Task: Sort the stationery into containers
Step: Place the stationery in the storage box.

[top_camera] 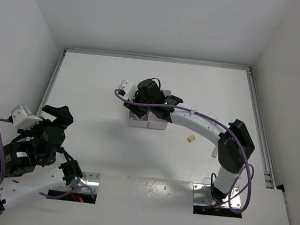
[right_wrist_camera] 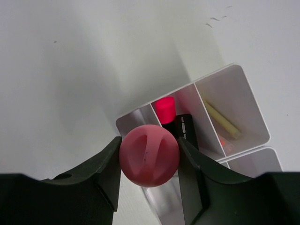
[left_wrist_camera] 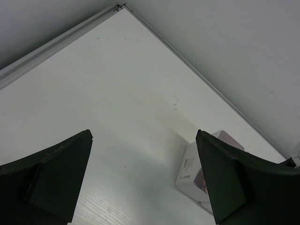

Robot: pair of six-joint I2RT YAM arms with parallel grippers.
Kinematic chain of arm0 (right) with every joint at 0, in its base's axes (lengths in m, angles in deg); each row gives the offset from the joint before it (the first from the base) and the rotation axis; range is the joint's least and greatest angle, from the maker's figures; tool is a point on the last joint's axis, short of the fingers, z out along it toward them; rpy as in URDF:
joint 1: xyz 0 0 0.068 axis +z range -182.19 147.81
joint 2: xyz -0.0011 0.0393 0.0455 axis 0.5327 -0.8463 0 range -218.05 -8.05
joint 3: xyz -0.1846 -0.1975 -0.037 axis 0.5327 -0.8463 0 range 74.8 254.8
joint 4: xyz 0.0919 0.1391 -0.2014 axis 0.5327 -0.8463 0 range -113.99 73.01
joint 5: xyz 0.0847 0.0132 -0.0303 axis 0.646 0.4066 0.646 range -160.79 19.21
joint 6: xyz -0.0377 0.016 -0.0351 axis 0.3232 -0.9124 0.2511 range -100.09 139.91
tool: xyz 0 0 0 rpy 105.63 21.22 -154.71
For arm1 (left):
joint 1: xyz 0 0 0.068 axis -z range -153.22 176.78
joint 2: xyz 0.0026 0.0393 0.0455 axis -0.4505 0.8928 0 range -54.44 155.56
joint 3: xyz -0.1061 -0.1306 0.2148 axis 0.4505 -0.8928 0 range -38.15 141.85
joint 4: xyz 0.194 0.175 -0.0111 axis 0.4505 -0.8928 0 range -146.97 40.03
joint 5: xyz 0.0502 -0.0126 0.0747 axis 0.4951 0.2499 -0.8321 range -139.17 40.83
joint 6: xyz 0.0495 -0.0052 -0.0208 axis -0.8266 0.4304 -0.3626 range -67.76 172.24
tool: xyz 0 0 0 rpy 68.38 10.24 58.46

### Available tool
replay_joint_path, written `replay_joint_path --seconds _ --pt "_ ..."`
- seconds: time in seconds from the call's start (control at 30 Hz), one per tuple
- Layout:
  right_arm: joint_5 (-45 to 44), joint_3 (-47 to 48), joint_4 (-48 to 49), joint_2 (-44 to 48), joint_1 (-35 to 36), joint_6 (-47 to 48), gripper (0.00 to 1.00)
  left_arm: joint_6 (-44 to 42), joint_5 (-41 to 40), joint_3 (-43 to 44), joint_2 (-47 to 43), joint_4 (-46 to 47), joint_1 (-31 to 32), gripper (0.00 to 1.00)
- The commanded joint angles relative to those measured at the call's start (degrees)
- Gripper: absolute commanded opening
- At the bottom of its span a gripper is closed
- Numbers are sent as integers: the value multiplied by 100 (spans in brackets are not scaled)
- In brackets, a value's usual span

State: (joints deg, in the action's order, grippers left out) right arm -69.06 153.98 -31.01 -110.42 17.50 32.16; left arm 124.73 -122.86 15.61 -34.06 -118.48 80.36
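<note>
My right gripper is shut on a round pink eraser and holds it above the near corner compartment of the white organizer tray. A black highlighter with a pink end stands in the middle compartment; a thin yellow pen lies in the far one. In the top view the right gripper hangs over the tray, mid-table. A beige eraser bit lies on the table right of the tray. My left gripper is open and empty, raised at the left; the tray shows beside its right finger.
White walls enclose the table at the back and on both sides, with metal rails along their bases. The left arm is folded near the left wall. Purple cables run along the right arm.
</note>
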Motion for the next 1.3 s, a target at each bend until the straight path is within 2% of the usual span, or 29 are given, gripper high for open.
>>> replay_joint_path --seconds 0.0,0.17,0.2,0.27,0.33,0.37,0.43,0.9,1.27 --pt "-60 168 67 -274 -30 146 21 20 -58 -6 10 48 -50 99" --pt "-60 220 14 -389 -30 146 34 20 -58 -6 10 48 -50 99" --pt "-60 221 13 -389 -30 146 34 20 -58 -6 10 48 -50 99" --pt "-60 274 13 -450 -30 146 29 20 -58 -6 10 48 -50 99" --pt "-60 274 -39 -451 -30 146 16 20 -58 -6 10 48 -50 99" --pt "-7 274 -39 -512 -30 146 6 20 -58 -6 10 48 -50 99" --pt "-7 274 -39 -512 -30 146 0 20 -58 -6 10 48 -50 99" --pt "46 221 -223 -670 -30 146 0 20 -58 -6 -43 48 -50 99" --pt "99 616 -734 -1013 -30 331 0 72 -58 -6 -43 48 -50 99"
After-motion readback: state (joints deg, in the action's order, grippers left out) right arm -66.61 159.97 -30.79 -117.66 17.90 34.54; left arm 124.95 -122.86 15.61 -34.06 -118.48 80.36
